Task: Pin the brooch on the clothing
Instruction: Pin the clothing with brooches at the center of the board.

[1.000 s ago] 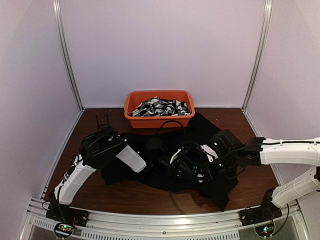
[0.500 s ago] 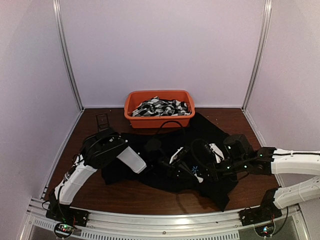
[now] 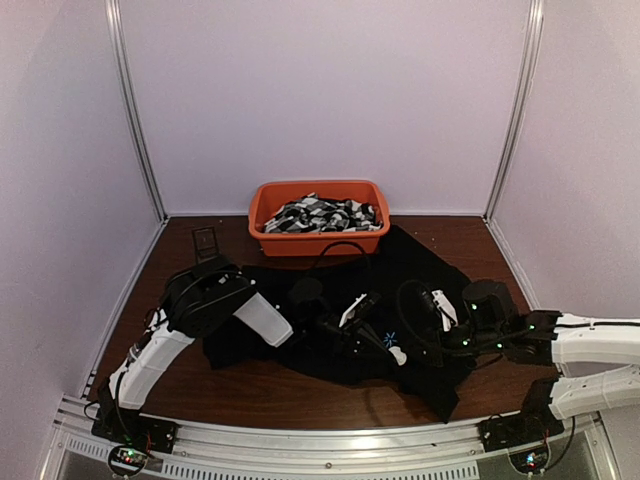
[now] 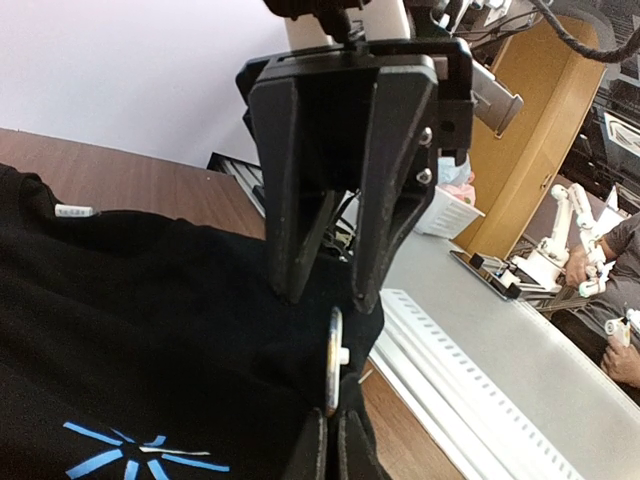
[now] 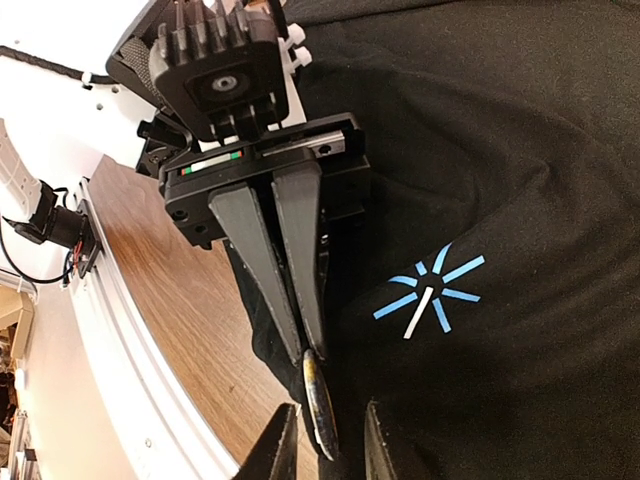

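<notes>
Dark wooden table [image 3: 250, 390] between pale walls. At the centre of the top view, the left gripper [image 5: 305, 350] is clenched on the brooch [image 5: 318, 405], a disc seen edge-on. The right gripper [image 5: 325, 440] straddles it with its fingers apart, not gripping. Both are over the black shirt [image 3: 420, 260], beside its blue starburst [image 5: 430, 293]. At upper centre, an orange tub [image 3: 262, 232] holds black-and-white patterned fabrics [image 3: 325, 213].

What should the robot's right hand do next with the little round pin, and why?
Probably close the right gripper gently onto the brooch. Its fingers stand apart, one on each side of the brooch's edge, not yet gripping it. The shut left gripper holds the brooch just above the black shirt, near the blue starburst, so a second grip looks like the next step.
</notes>
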`<state>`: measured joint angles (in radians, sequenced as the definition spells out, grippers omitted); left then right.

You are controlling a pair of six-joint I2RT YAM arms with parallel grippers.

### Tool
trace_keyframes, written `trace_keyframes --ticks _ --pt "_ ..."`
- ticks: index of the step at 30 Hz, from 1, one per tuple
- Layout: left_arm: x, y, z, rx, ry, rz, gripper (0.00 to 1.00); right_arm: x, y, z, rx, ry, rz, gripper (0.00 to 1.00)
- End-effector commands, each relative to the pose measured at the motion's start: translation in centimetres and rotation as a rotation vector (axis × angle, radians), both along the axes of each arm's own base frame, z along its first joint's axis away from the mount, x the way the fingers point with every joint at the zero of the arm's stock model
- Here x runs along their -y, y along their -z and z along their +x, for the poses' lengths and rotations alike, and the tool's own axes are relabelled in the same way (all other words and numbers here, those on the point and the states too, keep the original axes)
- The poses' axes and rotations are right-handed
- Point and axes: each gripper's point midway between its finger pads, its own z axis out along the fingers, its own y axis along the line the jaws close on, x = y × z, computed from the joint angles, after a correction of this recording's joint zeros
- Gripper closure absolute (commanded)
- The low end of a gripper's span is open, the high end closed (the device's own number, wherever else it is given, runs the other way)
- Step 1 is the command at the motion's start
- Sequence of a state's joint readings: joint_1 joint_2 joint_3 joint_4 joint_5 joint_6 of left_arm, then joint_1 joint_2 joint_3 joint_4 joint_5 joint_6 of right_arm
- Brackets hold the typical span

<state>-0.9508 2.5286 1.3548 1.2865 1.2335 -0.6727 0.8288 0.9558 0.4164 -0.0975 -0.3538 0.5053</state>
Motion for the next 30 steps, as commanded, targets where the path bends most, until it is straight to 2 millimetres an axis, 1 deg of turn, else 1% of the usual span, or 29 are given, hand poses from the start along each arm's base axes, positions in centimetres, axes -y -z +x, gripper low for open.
trace_keyframes --ticks 1,5,9,14,19,25,28,30 --pt "-0.1 -0.9 -0.1 0.058 0.01 -0.082 1.0 -0.2 0.4 0.5 0.0 0.018 0.02 0.75" --pt "-0.1 -0.9 -0.1 0.056 0.012 -0.08 1.0 -0.6 0.5 0.1 -0.017 -0.002 0.041 0.74" --pt "-0.1 -0.8 -0.1 0.056 0.01 -0.08 1.0 -0.3 1.0 0.2 -0.02 0.011 0.027 0.75" --pt "-0.1 -0.9 0.0 0.056 0.008 -0.08 1.0 -0.3 1.3 0.2 -0.026 0.013 0.021 0.81" --pt "-0.1 -0.8 0.0 0.055 0.009 -0.079 1.0 -0.2 1.9 0.2 -0.034 0.017 0.004 0.79" --pt "-0.1 -0.9 0.0 0.054 0.009 -0.081 1.0 -0.1 2.1 0.2 -0.042 0.021 0.0 0.8" --pt "-0.1 -0.9 -0.1 0.054 0.01 -0.081 1.0 -0.1 2.0 0.2 -0.039 0.019 -0.001 0.86" --pt "-0.1 -0.9 0.0 0.053 0.009 -0.081 1.0 -0.1 2.1 0.2 -0.042 0.017 -0.005 0.95"
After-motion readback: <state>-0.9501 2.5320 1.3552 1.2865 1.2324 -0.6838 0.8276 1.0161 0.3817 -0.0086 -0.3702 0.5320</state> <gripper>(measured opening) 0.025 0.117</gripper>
